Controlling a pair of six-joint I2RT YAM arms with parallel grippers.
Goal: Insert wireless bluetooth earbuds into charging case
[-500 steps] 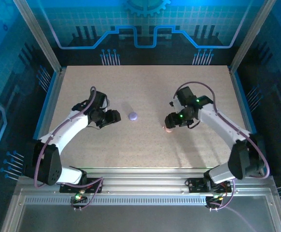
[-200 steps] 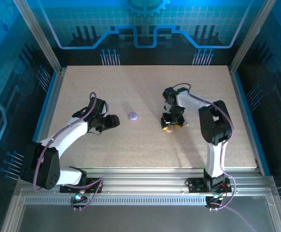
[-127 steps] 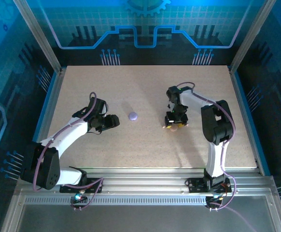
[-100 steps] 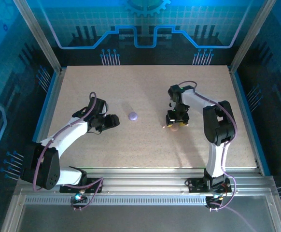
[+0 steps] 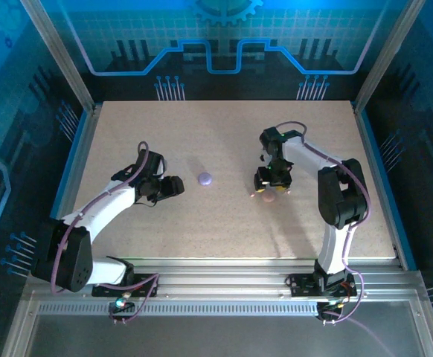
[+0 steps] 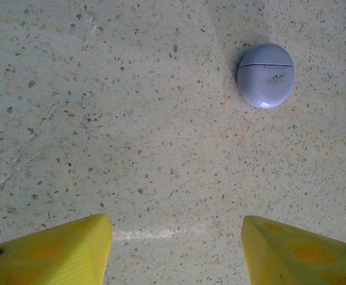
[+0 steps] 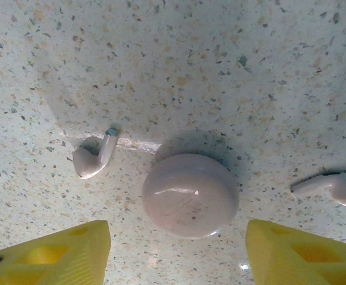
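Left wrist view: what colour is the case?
The case is lavender, clearest in left wrist view.

A speckled beige tabletop (image 5: 224, 223) sits inside blue circuit-patterned walls (image 5: 216, 37) with metal posts (image 5: 56, 52).

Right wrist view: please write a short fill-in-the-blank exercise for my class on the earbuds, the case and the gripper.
1. The number of earbuds lying outside the case is ___.
2. The case lies ___ the earbuds.
3. The case's lid is ___.
4. The right gripper near the case is ___, holding nothing.

Missing words: two; between; shut; open.
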